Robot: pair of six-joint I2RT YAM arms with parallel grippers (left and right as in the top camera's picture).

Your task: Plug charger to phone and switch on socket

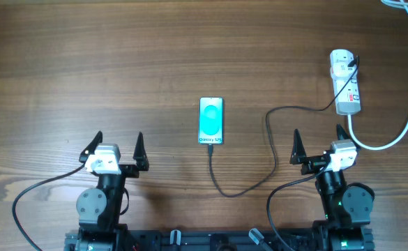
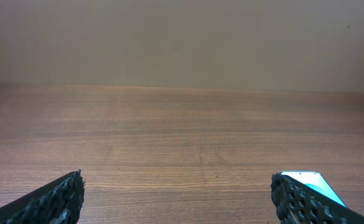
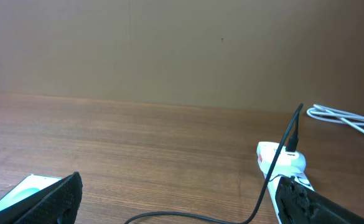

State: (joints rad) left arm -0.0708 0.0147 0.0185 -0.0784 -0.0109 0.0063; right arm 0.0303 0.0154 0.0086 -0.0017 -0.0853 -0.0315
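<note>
Charger tip lies at near edge of phone mid-table, seated or just touching I can't tell. Adapter sits in socket far right, switch unreadable. Left gripper and right gripper both gape wide, empty.

Likely a robotics lab bench: a wood-grain table with a left arm and a right arm mounted at its near edge, a plain beige wall beyond its far edge, and a phone and socket lying on it.
</note>
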